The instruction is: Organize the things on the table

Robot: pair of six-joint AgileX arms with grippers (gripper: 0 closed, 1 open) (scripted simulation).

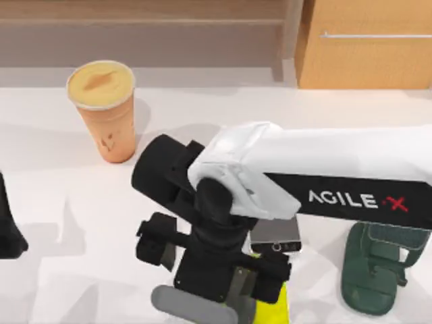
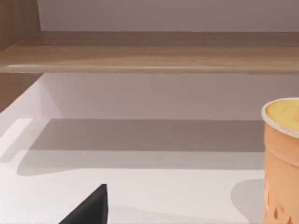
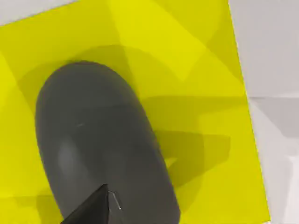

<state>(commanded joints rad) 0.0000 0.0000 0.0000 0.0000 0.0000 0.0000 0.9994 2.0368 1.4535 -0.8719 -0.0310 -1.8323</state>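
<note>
Mouse [image 3: 100, 149] on pad [image 3: 196, 70]; cup [image 1: 103, 111] far left.

My right arm [image 1: 324, 169] stretches from the right across the table's middle, wrist bent down, its gripper [image 1: 216, 283] low near the front edge. My left arm [image 1: 10, 226] sits parked at the left edge.

You were looking at what was probably an office or desk corner, rendered rather than real. The broad white table [image 1: 61, 202] carried desk things: a dark grey mouse [image 3: 100, 144] lying on a yellow pad [image 3: 187, 70], a smartphone [image 1: 275, 234], a green stand [image 1: 374, 273] and an orange takeaway cup [image 1: 104, 111]. Behind it you had a tan wooden cabinet [image 1: 364, 61] with a metal handle, and a low wooden shelf [image 2: 149, 58] along the wall.
</note>
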